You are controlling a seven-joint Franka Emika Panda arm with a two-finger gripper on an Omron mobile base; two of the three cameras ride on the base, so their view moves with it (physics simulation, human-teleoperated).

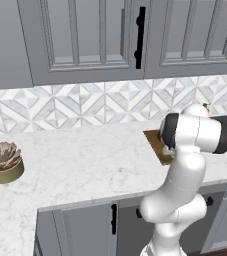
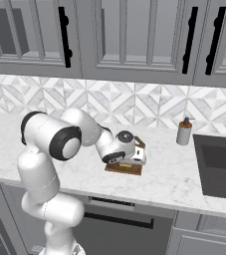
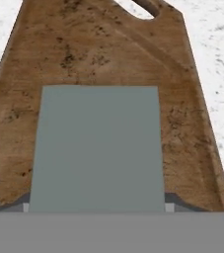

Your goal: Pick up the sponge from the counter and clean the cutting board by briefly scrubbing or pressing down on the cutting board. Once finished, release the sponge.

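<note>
My gripper (image 2: 136, 160) low over cutting board (image 3: 108, 54), fingers clamped on sponge (image 3: 97, 148) (grey-green face fills gap between tips); sponge lies on board, on counter (image 2: 174, 174).

My gripper (image 2: 134, 158) sits low over the cutting board (image 3: 108, 54), with the sponge (image 3: 97, 148) lying on it. The board rests on the counter (image 1: 85, 160). A potted plant (image 1: 4, 161) stands far left, a dispenser bottle (image 2: 184, 131) right, beside the sink (image 2: 219, 164).
</note>
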